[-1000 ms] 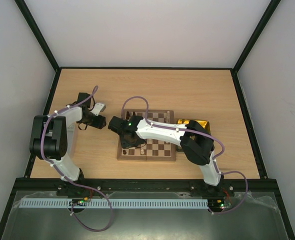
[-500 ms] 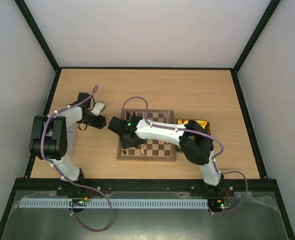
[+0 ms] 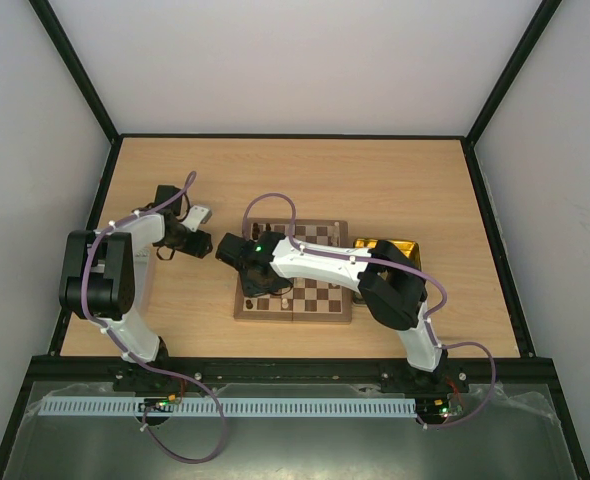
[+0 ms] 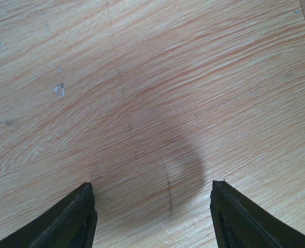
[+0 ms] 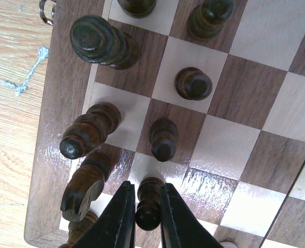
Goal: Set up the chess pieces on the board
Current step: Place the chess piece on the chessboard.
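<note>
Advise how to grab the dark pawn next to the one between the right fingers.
Take the dark pawn by its round head, straight down from above, jaws barely wider than it. It stands upright, with neighbouring pawns flanking it along the row and a taller dark piece on the board rim side; only the centre side is bare, so a sideways approach looks blocked.

The right pincer (image 5: 146, 187) has begun loosening around a dark pawn (image 5: 148, 211).

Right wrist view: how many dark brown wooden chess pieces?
9 dark pieces: two at the top edge, four along the checkered board's left rim, three smaller beside them, the lowest between the right gripper's fingers. Others may be hidden.
</note>
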`<state>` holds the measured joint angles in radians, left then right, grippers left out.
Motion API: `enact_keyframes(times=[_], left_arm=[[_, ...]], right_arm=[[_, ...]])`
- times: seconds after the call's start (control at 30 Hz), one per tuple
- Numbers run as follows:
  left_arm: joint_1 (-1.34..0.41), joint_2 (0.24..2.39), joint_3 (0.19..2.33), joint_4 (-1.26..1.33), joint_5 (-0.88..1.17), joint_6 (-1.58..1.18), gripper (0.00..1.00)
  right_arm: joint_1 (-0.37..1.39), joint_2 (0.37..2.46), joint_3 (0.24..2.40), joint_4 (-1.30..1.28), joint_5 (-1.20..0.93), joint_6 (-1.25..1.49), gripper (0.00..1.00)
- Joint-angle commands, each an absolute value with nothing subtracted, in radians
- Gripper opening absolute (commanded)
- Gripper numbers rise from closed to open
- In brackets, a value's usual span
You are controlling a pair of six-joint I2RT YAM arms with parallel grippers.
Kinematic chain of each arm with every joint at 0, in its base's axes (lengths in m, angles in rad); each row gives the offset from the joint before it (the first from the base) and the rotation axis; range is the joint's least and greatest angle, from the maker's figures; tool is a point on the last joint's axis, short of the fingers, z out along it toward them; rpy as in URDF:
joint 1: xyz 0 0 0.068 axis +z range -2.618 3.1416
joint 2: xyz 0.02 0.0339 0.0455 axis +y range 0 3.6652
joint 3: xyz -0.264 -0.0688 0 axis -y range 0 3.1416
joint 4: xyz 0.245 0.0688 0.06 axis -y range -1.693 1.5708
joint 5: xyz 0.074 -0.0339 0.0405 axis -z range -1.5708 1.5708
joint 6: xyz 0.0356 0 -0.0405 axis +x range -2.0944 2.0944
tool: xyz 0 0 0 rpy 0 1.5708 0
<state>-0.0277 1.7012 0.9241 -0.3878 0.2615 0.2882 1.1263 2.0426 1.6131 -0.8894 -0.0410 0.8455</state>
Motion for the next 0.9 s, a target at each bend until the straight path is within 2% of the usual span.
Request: enact_keyframes(times=[0.0,0.87], left_arm=[[-0.021,1.692,0.913,-0.416,0.271,0.299,0.61],[-0.021,1.69,0.913,-0.419,0.268,0.298,0.61]], right_arm=[[1.133,2.048,1.631,-0.924,-0.011,0.846,0.12],[1.133,1.983,1.607,-0.937,0.004,0.865,0.19]])
